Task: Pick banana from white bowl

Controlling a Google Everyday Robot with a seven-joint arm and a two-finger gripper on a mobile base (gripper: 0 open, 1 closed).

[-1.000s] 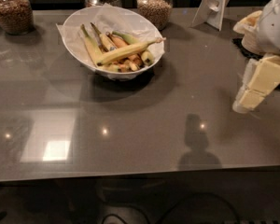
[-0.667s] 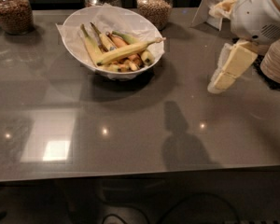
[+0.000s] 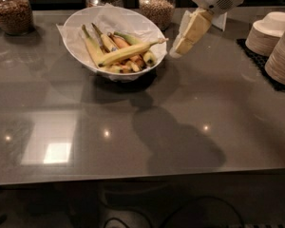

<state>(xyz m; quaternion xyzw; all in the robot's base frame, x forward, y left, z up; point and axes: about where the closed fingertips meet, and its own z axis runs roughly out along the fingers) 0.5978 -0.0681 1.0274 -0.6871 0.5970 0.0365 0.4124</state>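
Note:
The white bowl (image 3: 74,24), wide and lined with crumpled white paper, stands at the back left of the grey counter. The banana (image 3: 127,53), long, slim and bright yellow, lies across the top of the pile in the bowl, its thin stem pointing right toward the rim. Shorter green-tipped and orange-brown bananas (image 3: 96,50) lie under and beside it. My gripper (image 3: 179,49) hangs tilted down from the white arm at the top right. It is just right of the bowl's rim, near the banana's stem tip, and holds nothing that I can see.
Stacks of small beige bowls (image 3: 273,30) sit on a black mat at the right edge. Three glass jars of grains (image 3: 156,4) stand along the back edge behind the bowl. The arm's shadow falls on the counter in front of the bowl.
The arm has swung left from the right edge of the counter, and the gripper now sits close beside the bowl's right rim. The bananas have not moved.

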